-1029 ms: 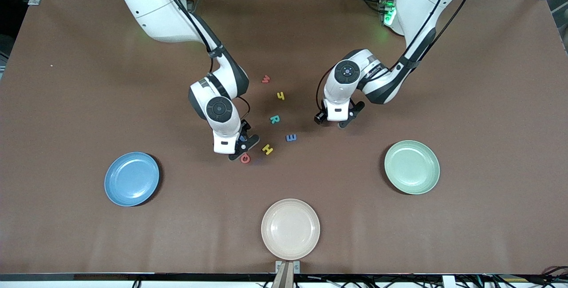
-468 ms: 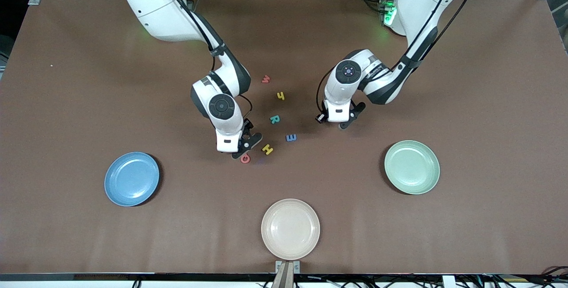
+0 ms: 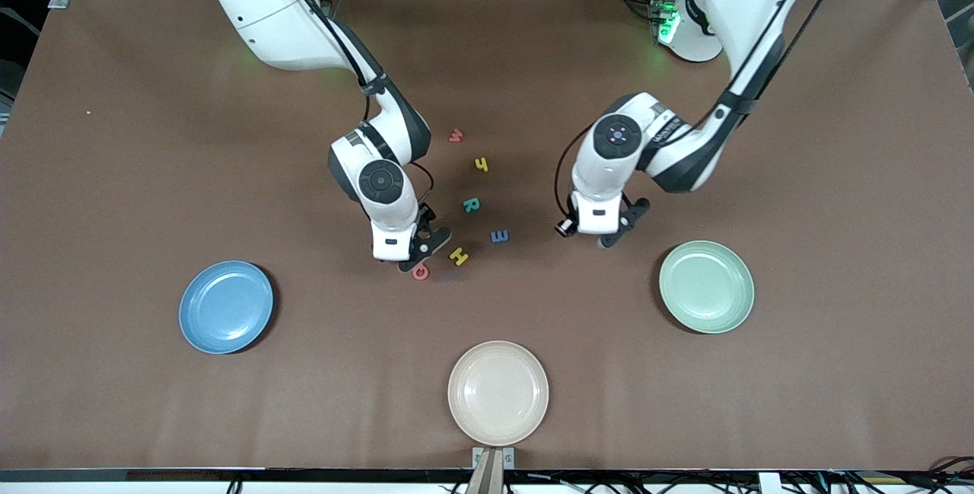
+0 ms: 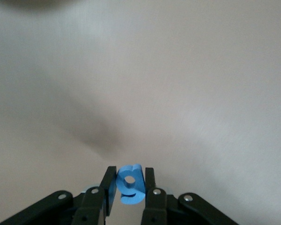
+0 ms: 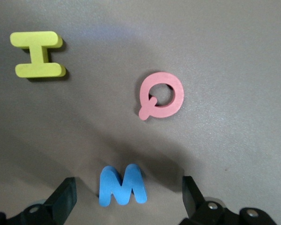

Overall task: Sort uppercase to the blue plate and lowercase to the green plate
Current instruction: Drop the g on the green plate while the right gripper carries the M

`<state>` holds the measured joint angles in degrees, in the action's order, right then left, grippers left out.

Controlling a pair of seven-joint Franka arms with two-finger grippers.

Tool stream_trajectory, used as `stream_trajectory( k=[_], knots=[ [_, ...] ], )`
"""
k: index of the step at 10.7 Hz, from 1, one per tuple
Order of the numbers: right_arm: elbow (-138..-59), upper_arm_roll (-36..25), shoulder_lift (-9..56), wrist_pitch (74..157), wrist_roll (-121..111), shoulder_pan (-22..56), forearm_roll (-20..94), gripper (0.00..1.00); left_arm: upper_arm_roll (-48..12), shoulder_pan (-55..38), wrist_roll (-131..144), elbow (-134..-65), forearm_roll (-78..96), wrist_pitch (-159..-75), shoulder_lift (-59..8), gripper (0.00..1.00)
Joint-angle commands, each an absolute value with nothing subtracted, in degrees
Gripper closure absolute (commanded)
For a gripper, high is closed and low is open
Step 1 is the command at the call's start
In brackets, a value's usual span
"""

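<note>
Pinched between our left gripper's black fingers is the small blue foam lowercase g, carried over bare brown tabletop. The round pale mint-green plate, where it belongs, lies near this gripper, toward the left arm's end of the table.

Our right gripper hangs with its fingers spread wide around the blocky blue foam capital M, holding nothing. Near it lie the red ring-shaped foam Q and the yellow foam capital H. The matte sky-blue plate sits well apart from this gripper, toward the right arm's end.

We judge the g's hold to be narrow: only a thin slice of soft foam sits between the pads, so a quick swing could twist it loose short of the green plate. On the right, closing off-centre could nudge the light M aside or tip it rather than grip it.
</note>
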<state>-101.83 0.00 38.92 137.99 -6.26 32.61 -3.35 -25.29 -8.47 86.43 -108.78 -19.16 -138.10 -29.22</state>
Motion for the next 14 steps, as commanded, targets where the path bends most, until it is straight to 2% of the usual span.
stream_trajectory(
  k=[1, 2, 3, 4, 8, 12, 13, 14],
  knots=[
    [-103.27, 0.0, 37.71, 137.9, -5.8, 32.7, -1.86, 0.52, -25.66, -3.45, 76.08, -104.52, -20.31, -133.61, -29.26, 1.0],
    [-103.27, 0.0, 37.71, 137.64, -5.8, 32.7, -1.67, 0.77, -25.66, -0.99, 70.37, -104.07, -20.13, -133.42, -29.27, 1.0],
    [-103.27, 0.0, 37.71, 137.64, -5.8, 32.7, -1.67, 0.94, -25.75, 1.73, 64.74, -103.98, -20.04, -133.42, -29.35, 1.0],
    [-103.27, 0.0, 37.71, 137.55, -5.8, 32.7, -1.67, 1.0, -25.75, 3.41, 60.42, -103.63, -19.95, -133.42, -29.62, 1.0],
    [-103.1, -0.09, 34.56, 134.93, -6.15, 31.82, -1.67, 1.0, -25.58, 9.91, 46.54, -101.34, -20.04, -133.42, -33.21, 1.0],
    [-100.99, -0.61, 28.22, 127.97, -6.59, 24.72, -2.11, 1.0, -25.58, 14.85, 34.39, -99.76, -20.13, -133.51, -36.47, 1.0],
    [-100.99, -0.62, 27.78, 127.97, -6.77, 22.0, -2.72, 1.0, -25.58, 14.94, 33.84, -99.41, -20.04, -133.51, -36.47, 0.88],
    [-100.99, -0.7, 27.69, 128.06, -6.68, 19.19, -2.81, 1.0, -25.58, 14.94, 33.92, -99.49, -20.04, -133.51, -36.39, 0.32]
  ],
)
